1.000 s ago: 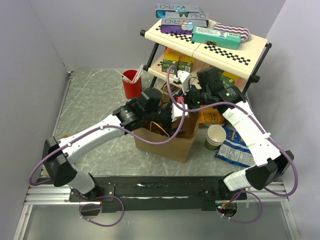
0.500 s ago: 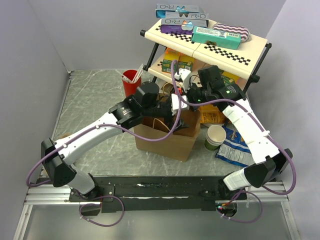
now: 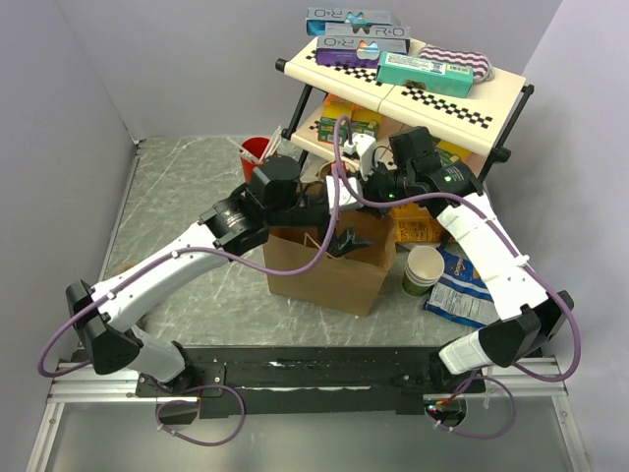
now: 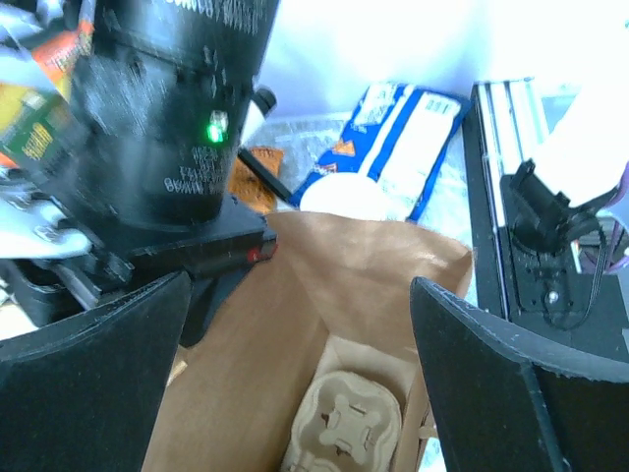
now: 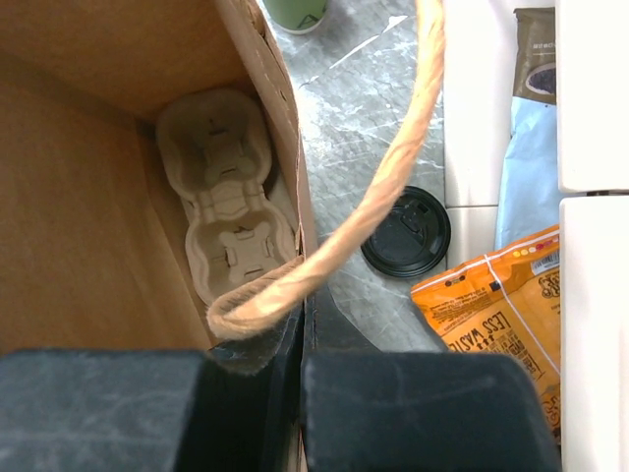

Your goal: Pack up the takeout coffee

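On your desk (image 3: 177,197) the paper bag (image 3: 324,275) stands mid-scene, with the cup carrier (image 5: 224,192) lying flat in its bottom. Just right of the bag, the takeout coffee (image 5: 405,232) sits between it and a snack packet (image 5: 491,305). The stack of cups (image 3: 424,268) stands near-right of the bag, and the rack (image 3: 432,93) far right, behind it.

A lab test cell: plain grey walls (image 3: 177,69) around a table (image 3: 187,187) with a metal mounting rail (image 3: 88,383).
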